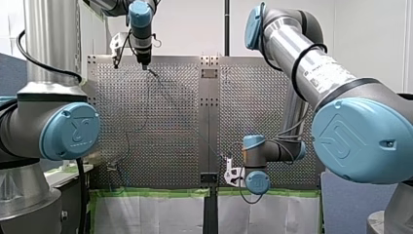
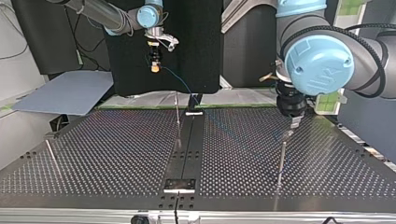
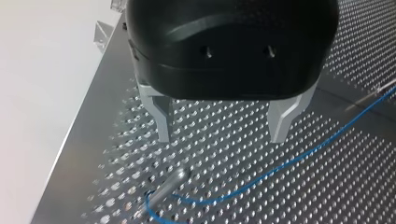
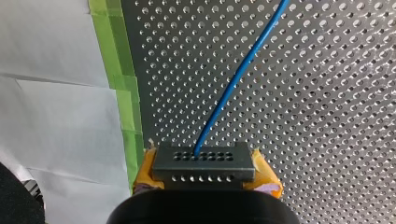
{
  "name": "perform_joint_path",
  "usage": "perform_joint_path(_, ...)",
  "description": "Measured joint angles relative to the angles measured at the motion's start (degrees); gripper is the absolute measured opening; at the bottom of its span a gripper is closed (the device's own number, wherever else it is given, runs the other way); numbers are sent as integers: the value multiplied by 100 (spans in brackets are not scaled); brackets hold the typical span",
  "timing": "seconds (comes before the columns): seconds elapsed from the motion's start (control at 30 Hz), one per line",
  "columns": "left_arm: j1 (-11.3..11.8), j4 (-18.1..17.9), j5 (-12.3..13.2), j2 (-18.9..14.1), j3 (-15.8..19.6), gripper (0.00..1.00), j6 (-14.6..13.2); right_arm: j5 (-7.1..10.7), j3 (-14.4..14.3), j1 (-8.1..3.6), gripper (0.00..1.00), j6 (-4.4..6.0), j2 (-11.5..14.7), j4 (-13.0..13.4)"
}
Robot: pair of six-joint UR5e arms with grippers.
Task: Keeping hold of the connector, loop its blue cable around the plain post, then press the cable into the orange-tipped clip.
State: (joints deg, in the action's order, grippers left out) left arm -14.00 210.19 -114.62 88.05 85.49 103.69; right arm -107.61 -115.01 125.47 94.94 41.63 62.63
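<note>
My right gripper [image 4: 205, 176] is shut on a dark connector [image 4: 203, 157], yellow pads [image 4: 266, 179] on either side of it. The blue cable [image 4: 238, 74] leaves the connector and runs out over the perforated table [image 4: 327, 116]. In the top view this gripper [image 2: 154, 68] hangs above the table's far edge. My left gripper [image 3: 222, 135] is open, its metal fingers [image 3: 161, 119] apart with nothing between them. Just ahead of it stands a plain metal post [image 3: 170, 184], and the cable [image 3: 280, 165] curls around its base. In the top view the left gripper [image 2: 293, 122] sits just over that post [image 2: 281, 161].
Two more thin posts stand on the table, one near the middle seam [image 2: 177, 116] and one at the top view's left [image 2: 53, 156]. Green tape [image 4: 126, 107] and white sheeting [image 4: 51, 93] border the table by my right gripper. A grey sheet [image 2: 65, 95] lies beyond the far-left corner.
</note>
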Motion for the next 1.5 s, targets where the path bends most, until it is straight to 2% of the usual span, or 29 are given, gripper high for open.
perform_joint_path(0.4, -15, 23, -664, -46, 0, 100, -16, 11, 0, 0, 0, 0, 1, -4)
perform_joint_path(0.53, -17, 21, -759, -47, 0, 100, -20, 11, 0, 0, 0, 0, 1, -4)
perform_joint_path(0.73, -22, 15, -774, -48, 0, 100, -54, 11, 0, 0, 0, 0, 0, -4)
perform_joint_path(0.87, -33, 0, -761, -48, 1, 100, -174, 17, 0, 0, 0, 3, 0, -2)
perform_joint_path(0.97, -55, -41, -695, -47, 1, 100, -320, 40, 10, 0, 0, 3, 0, -2)
perform_joint_path(1.27, -111, -468, -463, -6, 83, 100, -824, 62, 17, 0, 0, 8, 0, -1)
perform_joint_path(1.5, -283, -863, -425, 289, 95, 100, -1226, 72, 34, 1, 0, 9, 0, 11)
